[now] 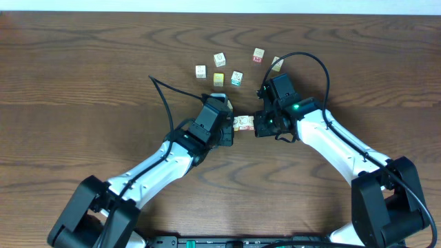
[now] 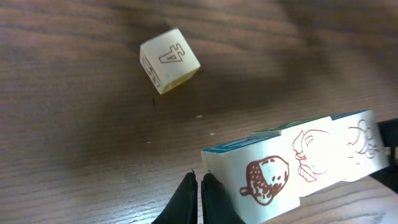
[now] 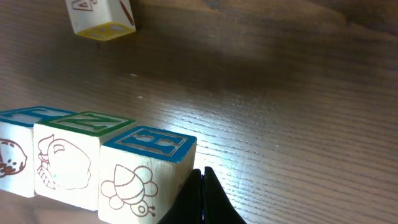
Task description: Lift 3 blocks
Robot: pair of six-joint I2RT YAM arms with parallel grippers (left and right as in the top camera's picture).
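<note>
In wrist views only, blocks (image 2: 298,165) show clear drawings (image 3: 62,163).

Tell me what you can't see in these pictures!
- Overhead: the blocks are mostly hidden between the left arm and right arm; drawings too small.
- Right wrist: the acorn block is cut by the left edge, a loose cube by the top edge.
- Left wrist: glare washes out the turtle block's drawing.

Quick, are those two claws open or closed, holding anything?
Left gripper: closed on nothing, at one end of the block row.
Right gripper: closed on nothing, at the other end.
</note>
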